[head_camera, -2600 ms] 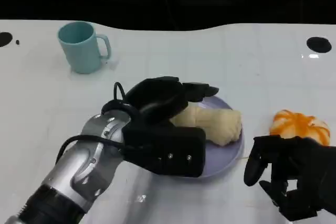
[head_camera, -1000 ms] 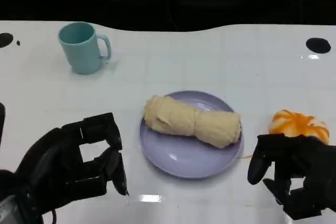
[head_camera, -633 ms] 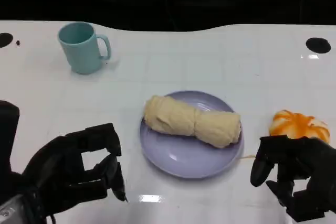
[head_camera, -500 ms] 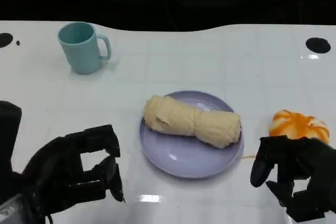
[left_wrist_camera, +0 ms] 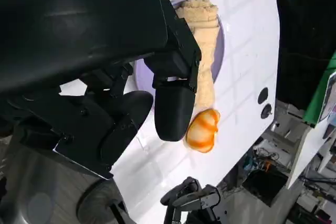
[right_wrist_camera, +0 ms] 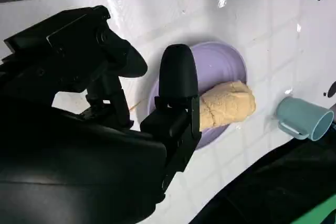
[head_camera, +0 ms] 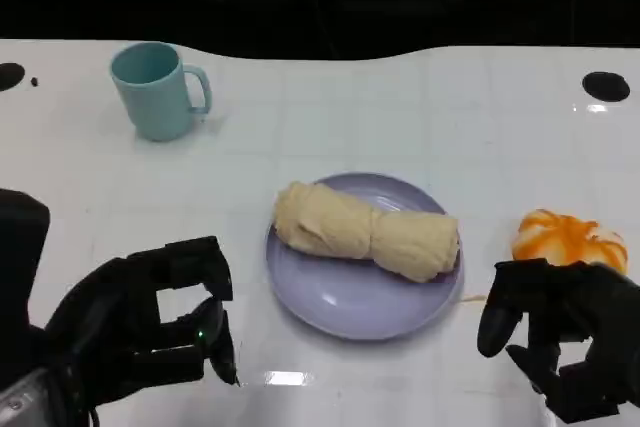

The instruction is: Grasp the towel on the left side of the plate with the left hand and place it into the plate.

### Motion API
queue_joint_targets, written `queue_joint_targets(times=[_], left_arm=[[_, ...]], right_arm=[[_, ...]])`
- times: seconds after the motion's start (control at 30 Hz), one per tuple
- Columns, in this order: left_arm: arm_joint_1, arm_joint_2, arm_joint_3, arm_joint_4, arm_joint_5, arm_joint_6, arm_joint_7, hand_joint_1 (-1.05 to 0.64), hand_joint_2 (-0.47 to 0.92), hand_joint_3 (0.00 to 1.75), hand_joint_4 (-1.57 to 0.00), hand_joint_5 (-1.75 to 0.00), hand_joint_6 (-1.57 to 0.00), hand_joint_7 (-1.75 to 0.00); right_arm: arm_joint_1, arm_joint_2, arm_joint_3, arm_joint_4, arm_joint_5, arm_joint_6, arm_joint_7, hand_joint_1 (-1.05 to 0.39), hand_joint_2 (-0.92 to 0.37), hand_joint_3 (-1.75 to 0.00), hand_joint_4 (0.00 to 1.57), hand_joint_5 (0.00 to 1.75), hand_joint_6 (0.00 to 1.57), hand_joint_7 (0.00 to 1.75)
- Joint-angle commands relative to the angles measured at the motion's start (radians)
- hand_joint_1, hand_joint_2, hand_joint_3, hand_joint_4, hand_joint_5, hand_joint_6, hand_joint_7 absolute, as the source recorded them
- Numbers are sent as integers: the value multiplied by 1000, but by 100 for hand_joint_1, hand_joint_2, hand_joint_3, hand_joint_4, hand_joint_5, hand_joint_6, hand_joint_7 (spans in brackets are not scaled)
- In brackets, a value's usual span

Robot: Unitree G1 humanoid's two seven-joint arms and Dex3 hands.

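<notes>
Left hand (head_camera: 140,322) withdrawn from plate (head_camera: 345,302) to table's near left, fingers closed, empty; towel (head_camera: 365,230) on plate.

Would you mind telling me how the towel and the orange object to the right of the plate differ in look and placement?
The towel is a pale cream roll lying lengthwise across the plate; the orange object is a rounded lump streaked orange and white. The towel rests inside the plate, whereas the orange object sits on the bare table. Neither is held by a hand.
</notes>
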Motion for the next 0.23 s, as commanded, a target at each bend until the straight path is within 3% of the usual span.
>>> queue_joint_targets(times=[0.03, 0.23], left_arm=[[8, 14, 3, 2, 4, -11, 0, -7, 51, 143, -83, -175, -69, -175], [1, 15, 8, -1, 2, 0, 10, -7, 52, 142, -82, -175, -69, -175]], right_arm=[[2, -11, -10, -6, 7, 6, 6, 3, -58, -106, 71, 175, 69, 144], [-4, -12, -6, 3, 3, -4, 5, 3, -57, -108, 71, 174, 69, 145]])
